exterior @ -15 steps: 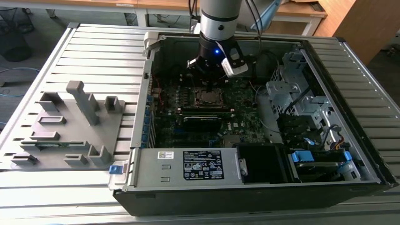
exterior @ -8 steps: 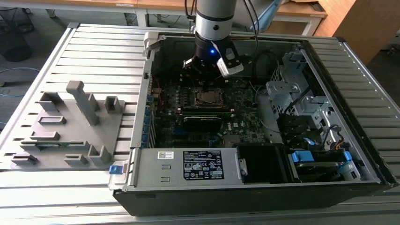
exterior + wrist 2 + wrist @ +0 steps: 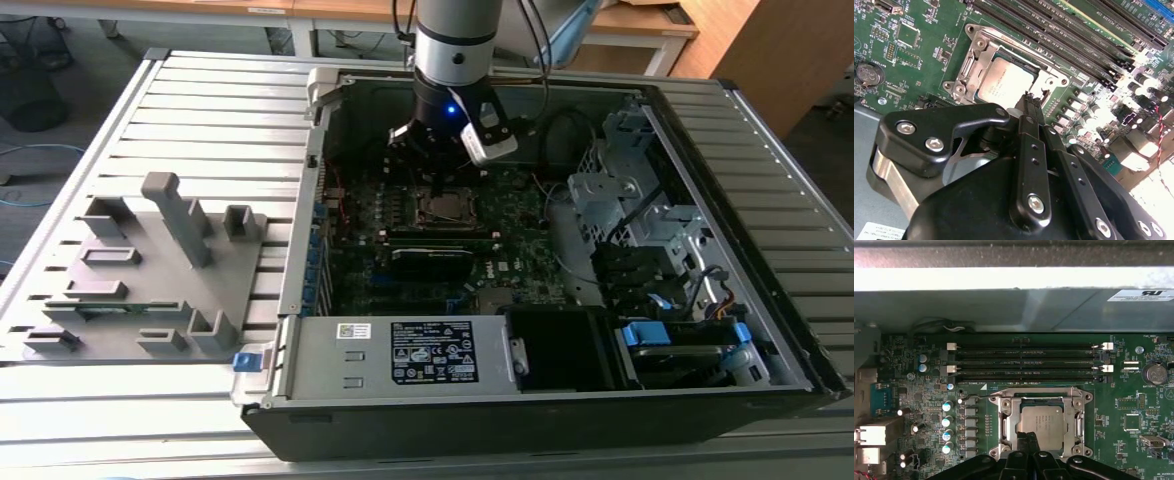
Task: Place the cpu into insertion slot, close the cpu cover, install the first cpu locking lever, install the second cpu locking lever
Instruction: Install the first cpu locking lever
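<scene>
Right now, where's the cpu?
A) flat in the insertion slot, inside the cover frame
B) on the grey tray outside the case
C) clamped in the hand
A: in the first wrist view the cpu lies flat within the cpu cover window, the hand at its edge.

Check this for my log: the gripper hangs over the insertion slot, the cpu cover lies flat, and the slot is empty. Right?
Not empty: in the first wrist view the cpu sits in the insertion slot. The rest holds: the gripper hangs over it and the cpu cover lies flat around the chip.
</scene>
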`<state>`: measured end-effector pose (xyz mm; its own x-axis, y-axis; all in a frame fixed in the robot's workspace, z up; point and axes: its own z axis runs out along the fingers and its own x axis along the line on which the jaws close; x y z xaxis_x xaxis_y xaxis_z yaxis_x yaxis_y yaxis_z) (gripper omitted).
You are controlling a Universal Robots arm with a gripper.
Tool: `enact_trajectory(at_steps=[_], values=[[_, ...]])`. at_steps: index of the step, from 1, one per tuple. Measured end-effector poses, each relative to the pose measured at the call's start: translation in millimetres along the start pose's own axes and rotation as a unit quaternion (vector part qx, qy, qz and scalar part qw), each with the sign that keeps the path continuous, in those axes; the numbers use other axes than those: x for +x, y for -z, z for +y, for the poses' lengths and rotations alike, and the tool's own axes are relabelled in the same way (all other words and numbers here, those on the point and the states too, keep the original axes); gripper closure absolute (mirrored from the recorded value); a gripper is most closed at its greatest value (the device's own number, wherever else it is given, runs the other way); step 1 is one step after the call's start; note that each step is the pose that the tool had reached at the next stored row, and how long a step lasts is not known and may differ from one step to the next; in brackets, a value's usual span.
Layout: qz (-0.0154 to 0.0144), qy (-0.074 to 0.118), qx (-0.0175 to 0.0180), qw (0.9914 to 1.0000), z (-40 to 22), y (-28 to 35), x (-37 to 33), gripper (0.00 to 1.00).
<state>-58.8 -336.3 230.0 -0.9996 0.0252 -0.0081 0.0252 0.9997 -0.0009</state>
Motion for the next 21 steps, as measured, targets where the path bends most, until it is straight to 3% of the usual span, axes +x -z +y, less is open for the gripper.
enact_trajectory(at_steps=[21], values=[[0.0, 0.0, 0.0, 1.0, 0.0, 2.1, 0.2, 0.89]])
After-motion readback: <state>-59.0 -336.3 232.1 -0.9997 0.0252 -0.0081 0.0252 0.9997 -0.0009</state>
